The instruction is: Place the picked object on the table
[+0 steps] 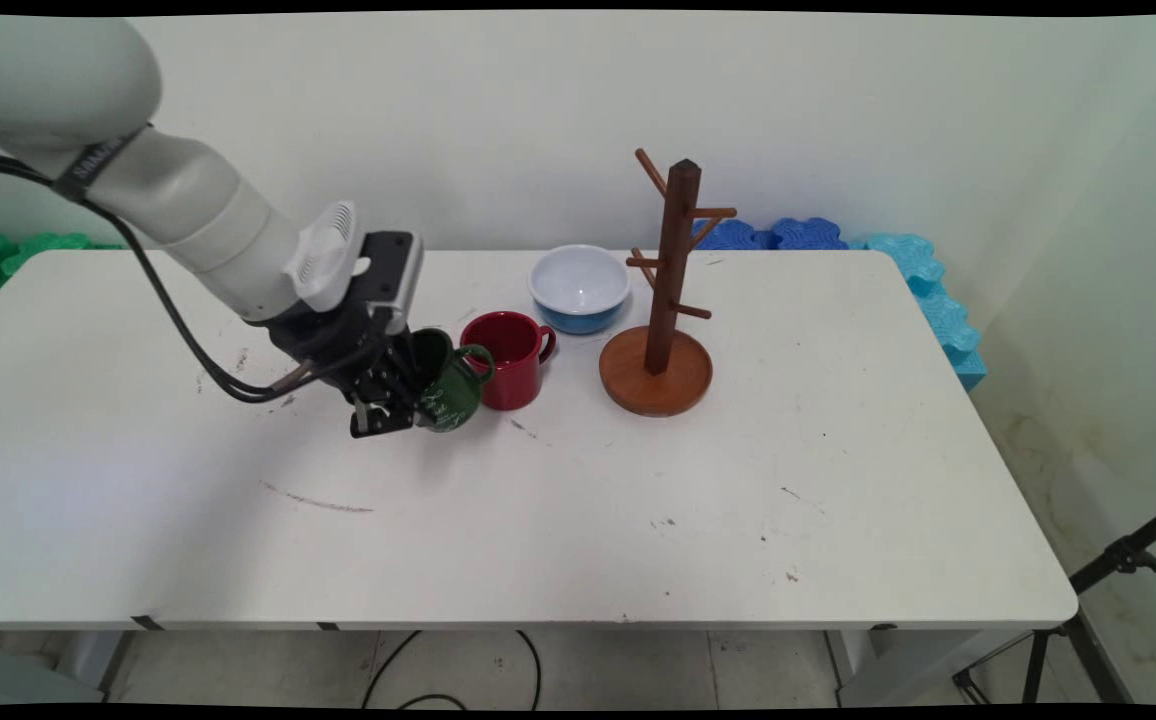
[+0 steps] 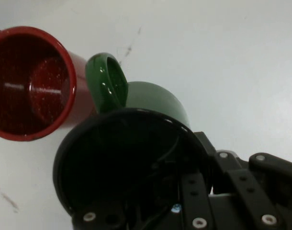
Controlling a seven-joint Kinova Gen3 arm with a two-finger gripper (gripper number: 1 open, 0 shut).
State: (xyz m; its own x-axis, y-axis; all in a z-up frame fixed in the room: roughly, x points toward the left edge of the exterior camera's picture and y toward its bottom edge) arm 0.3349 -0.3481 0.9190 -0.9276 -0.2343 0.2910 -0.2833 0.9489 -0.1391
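A dark green mug [image 1: 454,396] with a black inside hangs tilted in my gripper [image 1: 400,398], its mouth turned toward the arm. The gripper is shut on the mug's wall, one finger inside and one outside, which shows clearly in the hand view at the gripper [image 2: 211,178]. The green mug [image 2: 153,101] has its handle pointing at a red mug [image 2: 32,82] close beside it. That red mug [image 1: 509,360] stands upright on the white table [image 1: 578,520], just right of the green one. Whether the green mug's base touches the table I cannot tell.
A white bowl with a blue outside [image 1: 579,287] sits behind the red mug. A wooden mug tree [image 1: 665,300] with several pegs stands on a round base to the right. Blue foam blocks [image 1: 913,270] lie past the table's far right edge.
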